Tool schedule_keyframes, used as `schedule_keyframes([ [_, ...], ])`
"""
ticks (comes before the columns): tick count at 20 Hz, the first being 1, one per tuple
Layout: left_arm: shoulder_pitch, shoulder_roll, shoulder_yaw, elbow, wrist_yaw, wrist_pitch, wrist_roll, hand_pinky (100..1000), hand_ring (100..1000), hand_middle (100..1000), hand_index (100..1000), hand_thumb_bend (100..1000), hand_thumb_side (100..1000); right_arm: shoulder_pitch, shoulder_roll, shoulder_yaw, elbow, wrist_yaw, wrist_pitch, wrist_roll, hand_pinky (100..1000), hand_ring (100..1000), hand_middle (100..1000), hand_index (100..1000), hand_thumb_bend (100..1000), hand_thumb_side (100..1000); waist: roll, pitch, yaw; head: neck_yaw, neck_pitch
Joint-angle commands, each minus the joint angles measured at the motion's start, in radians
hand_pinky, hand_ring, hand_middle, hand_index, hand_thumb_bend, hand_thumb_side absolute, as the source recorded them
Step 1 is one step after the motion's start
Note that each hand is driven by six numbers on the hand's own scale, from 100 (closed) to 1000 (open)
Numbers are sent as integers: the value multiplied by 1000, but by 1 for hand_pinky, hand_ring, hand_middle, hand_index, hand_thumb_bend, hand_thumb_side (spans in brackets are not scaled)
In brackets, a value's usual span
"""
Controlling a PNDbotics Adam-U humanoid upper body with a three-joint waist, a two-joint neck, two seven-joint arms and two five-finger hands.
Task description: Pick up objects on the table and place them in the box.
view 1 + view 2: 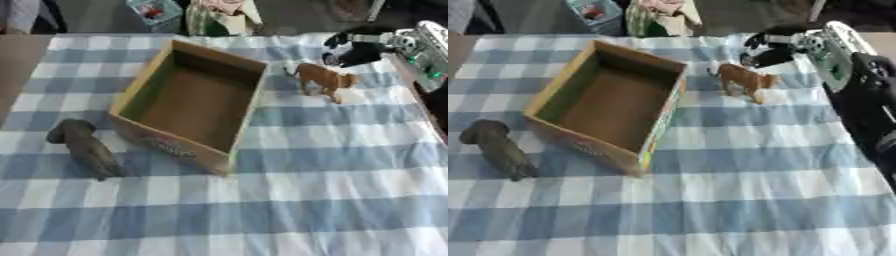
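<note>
Right hand (776, 47) upper right, fingers curled, holding nothing, just above brown toy animal (322, 78). Open box (188, 102) centre-left; dark figure (83, 145) lower left.

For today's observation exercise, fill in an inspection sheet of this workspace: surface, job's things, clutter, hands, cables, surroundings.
Surface: blue-and-white checked tablecloth.
Job's things: open cardboard box, nothing seen inside; brown animal figure standing right of it; dark animal figure lying left of it.
Clutter: nothing seen.
Hands: right hand at far right, just behind the brown figure, fingers unclear; left hand not in view.
Cables: nothing seen.
Surroundings: blurred items beyond the far edge.
</note>
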Motion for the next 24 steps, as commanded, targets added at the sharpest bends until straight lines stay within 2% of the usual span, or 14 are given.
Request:
schedule_keyframes([
  [1,-7,23,2,-17,1,2,-2,519,550,688,803,106,1000,-25,-36,-2,2,6,-13,8,897,1000,910,1000,100,936,0,-15,-1,-1,-3],
  [10,-6,22,3,-17,-1,4,-2,519,550,688,803,106,1000,-20,-44,4,1,-25,-25,43,900,1000,904,1000,100,996,-2,-13,-5,-2,-4],
  [24,-7,20,3,-17,-4,7,-3,520,549,689,802,106,1000,-2,-56,19,-7,-59,-34,85,903,1000,900,1000,100,1000,-4,-7,-9,-2,-8],
])
